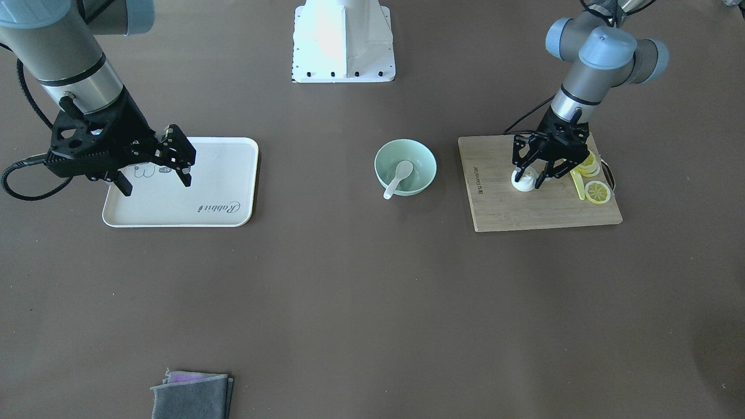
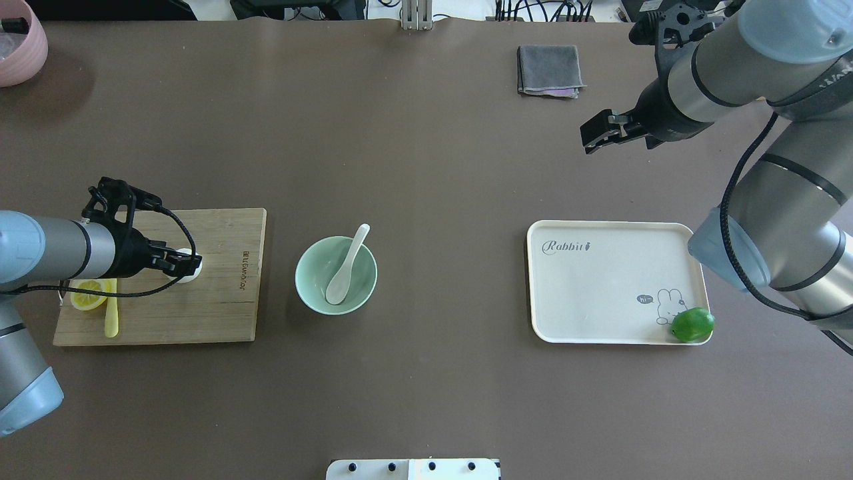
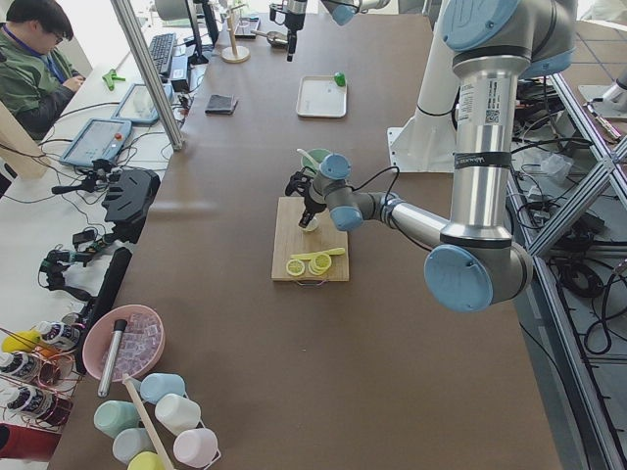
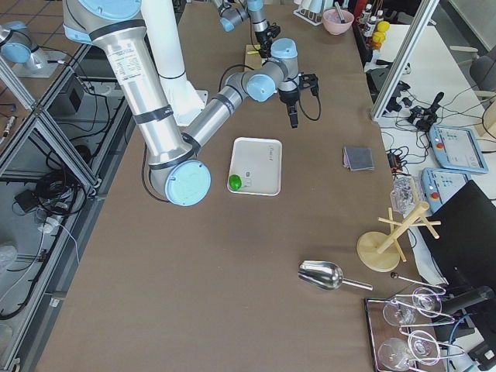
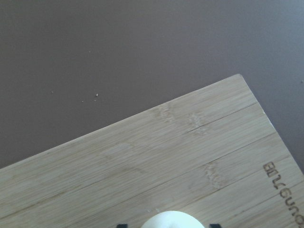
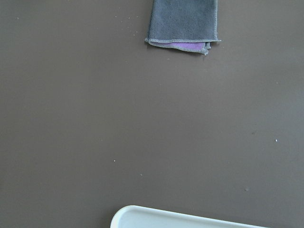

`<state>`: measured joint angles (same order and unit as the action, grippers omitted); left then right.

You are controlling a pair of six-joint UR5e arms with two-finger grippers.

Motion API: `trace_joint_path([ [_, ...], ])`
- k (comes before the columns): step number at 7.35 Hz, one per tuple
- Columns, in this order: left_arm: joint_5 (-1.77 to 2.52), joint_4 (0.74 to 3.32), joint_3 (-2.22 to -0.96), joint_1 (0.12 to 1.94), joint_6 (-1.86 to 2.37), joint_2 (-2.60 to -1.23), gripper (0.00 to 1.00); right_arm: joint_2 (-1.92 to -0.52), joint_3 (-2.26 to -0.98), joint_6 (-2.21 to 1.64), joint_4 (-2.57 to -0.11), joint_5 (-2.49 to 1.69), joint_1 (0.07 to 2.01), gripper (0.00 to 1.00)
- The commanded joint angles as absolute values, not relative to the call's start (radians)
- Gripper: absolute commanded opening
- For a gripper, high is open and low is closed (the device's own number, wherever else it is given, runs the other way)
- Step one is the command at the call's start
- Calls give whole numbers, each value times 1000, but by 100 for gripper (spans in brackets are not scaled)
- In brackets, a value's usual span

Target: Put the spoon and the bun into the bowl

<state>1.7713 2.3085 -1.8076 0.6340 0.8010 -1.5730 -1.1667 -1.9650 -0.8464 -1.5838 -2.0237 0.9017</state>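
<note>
The left gripper (image 2: 184, 264) is down on the wooden board (image 2: 220, 293) near the desk's left end, its fingers apart and set either side of the bun (image 2: 190, 267); the left wrist view shows a dark tip flanking each side of the white dome with a sliver of board between, so I judge the jaws have not yet closed; the straddle looks meant to take the soft bun across its width without crushing the pleated top. The bun sits toward the board's far side, just clear of the lemon slices (image 2: 88, 295) and yellow knife (image 2: 111, 317) at the end nearest the desk's left edge. The spoon (image 2: 346, 267) already lies in the bowl (image 2: 301, 273) at mid-desk, scoop on the bottom, handle leaning over the rim toward the far edge; that half looks done, and the scoop leaves room beside it. The right gripper (image 1: 156, 181) hangs raised by the tray (image 2: 600, 293) at the desk's right end, fingers spread and empty, probably parked clear of the path to the bowl.
</note>
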Motion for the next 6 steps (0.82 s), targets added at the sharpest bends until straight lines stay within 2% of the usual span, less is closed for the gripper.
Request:
trace_joint_path([
  [1,1772,2307,-1879,635,811,-1568,0,-1166,-1965,-851,-1583,-2022,902,100],
  [3,1770,2307,-1891,632,970,-1651,0,-1167,-1965,-853,-1583,-2019,902,100],
  [6,1676,2304,-1875,510,1120,-1801,0,-1169,-1963,-853,-1583,-2017,900,100],
])
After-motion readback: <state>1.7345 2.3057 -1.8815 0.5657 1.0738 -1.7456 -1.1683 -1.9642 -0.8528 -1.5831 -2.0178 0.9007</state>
